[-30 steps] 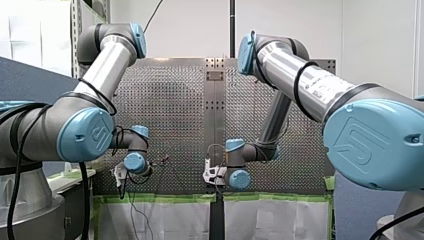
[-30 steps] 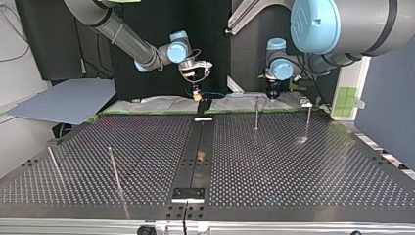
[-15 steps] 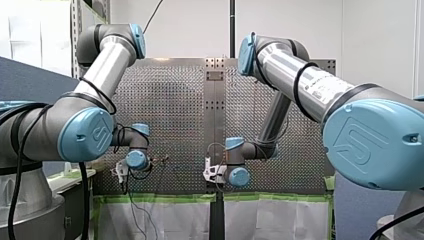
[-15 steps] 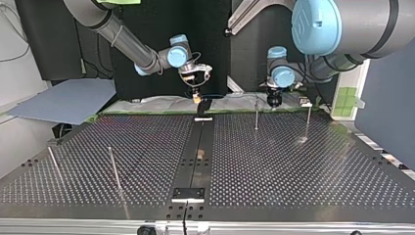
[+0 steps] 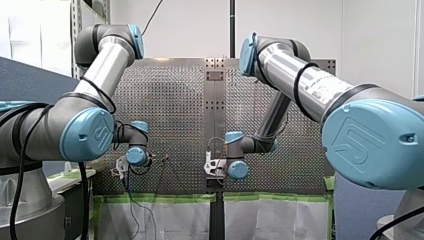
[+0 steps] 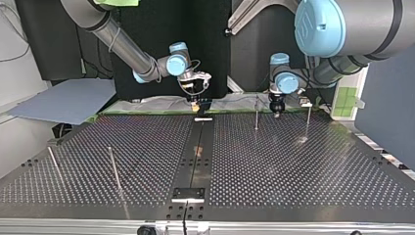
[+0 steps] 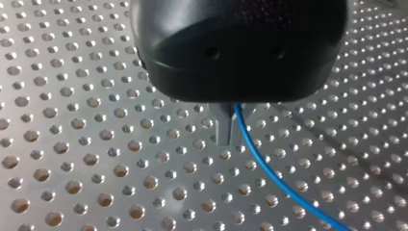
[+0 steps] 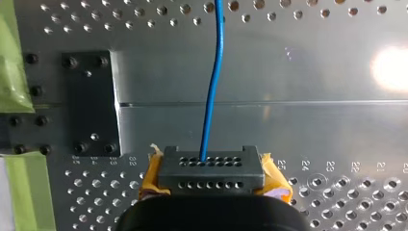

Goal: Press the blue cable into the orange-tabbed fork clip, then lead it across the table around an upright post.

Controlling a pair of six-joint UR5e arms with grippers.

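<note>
Desk (image 6: 293, 176) beneath both arms, two far posts (image 6: 256, 113) right of centre in the top view, two near posts (image 6: 114, 169) at its left, my right hand (image 6: 195, 101) above the far centre, my left hand (image 6: 277, 110) between the far posts, cable (image 8: 214, 72) leading ahead from my right hand.

Perf. table (image 6: 293, 171) w/ black ctr strip (image 6: 195, 156), 4 upright posts (image 6: 114, 169) on it

My left hand (image 7: 229, 140) pinches the blue cable (image 7: 269, 175) between its metal fingers (image 7: 223, 126) above the perforated table (image 7: 72, 144).
</note>
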